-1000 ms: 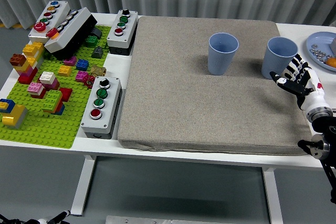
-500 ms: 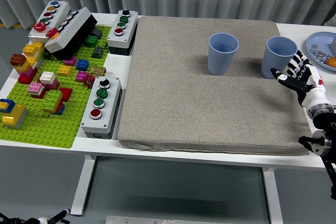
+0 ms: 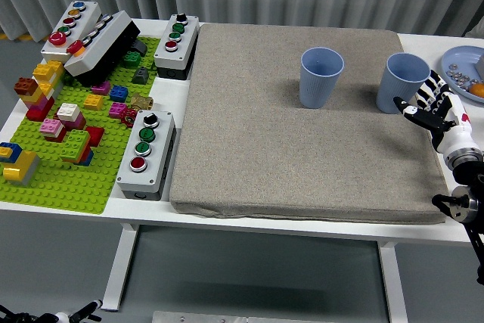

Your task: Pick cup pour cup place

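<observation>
the task looks nearly done. two blue cups stand upright on the grey mat (image 3: 302, 164) that covers the white worktop (image 3: 185, 209): the left cup (image 3: 321, 77) sits near the mat's middle far edge, and the right cup (image 3: 404, 83) stands well apart from it toward the mat's right side. the right hand (image 3: 435, 111) comes in from the right edge with fingers spread and holding nothing, just beside the right cup on its near right side; contact cannot be told. neither cup is lifted or tilted, so picking up, pouring and setting down all appear done. the left hand's fingers show at the bottom left edge.
</observation>
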{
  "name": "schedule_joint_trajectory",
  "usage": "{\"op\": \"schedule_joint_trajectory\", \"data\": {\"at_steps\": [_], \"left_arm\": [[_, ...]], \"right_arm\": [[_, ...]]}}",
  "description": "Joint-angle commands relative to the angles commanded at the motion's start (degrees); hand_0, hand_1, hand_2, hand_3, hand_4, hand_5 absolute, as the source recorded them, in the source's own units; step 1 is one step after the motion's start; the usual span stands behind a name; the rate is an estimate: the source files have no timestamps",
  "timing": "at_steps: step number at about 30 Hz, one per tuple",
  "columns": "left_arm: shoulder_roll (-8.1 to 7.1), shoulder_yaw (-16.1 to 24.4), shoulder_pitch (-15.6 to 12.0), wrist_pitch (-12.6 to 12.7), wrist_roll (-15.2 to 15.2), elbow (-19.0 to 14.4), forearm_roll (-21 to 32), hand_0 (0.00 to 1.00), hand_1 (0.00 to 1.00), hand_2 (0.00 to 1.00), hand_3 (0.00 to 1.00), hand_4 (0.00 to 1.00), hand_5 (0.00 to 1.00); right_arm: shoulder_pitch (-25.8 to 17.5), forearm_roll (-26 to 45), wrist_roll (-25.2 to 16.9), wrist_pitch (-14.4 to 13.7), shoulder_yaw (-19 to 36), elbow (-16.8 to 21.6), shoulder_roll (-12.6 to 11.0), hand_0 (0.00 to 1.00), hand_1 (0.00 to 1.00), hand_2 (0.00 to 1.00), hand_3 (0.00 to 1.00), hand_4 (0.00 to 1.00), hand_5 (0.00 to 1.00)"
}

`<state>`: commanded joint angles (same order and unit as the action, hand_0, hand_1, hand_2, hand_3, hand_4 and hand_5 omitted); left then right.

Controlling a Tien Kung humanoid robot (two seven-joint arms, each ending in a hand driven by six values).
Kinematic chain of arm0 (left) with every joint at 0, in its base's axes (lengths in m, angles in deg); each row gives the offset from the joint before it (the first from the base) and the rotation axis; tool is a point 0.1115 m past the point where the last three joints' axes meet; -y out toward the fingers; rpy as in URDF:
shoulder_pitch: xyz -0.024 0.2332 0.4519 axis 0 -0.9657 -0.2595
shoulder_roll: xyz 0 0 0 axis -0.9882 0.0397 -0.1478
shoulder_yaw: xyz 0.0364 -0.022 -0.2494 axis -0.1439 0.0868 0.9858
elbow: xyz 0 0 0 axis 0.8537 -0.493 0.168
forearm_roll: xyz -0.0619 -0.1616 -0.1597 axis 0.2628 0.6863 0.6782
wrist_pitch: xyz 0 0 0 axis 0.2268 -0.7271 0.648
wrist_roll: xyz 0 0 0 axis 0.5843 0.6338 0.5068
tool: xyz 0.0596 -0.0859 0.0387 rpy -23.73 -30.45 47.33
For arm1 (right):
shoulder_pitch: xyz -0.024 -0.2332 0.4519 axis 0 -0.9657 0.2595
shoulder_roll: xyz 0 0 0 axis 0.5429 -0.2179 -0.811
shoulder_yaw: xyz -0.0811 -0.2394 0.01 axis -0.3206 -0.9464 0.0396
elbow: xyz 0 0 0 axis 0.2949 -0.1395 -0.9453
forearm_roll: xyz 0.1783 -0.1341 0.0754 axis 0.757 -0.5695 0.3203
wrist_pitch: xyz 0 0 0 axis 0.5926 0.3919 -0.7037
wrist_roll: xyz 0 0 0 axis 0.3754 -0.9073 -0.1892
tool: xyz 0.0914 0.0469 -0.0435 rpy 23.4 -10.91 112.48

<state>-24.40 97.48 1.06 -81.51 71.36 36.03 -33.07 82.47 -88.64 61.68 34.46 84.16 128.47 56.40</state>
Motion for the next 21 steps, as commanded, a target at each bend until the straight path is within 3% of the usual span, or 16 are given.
{"op": "schedule_joint_trajectory", "data": {"at_steps": [21], "left_arm": [[-0.04,-0.7,0.4,-0.1,0.0,0.0,0.2,0.843,0.857,0.89,0.787,0.594,0.998]], "right_arm": [[2.4,0.6,-0.4,0.3,0.3,-3.7,0.7,0.998,0.932,0.998,0.998,0.829,0.218]]}}
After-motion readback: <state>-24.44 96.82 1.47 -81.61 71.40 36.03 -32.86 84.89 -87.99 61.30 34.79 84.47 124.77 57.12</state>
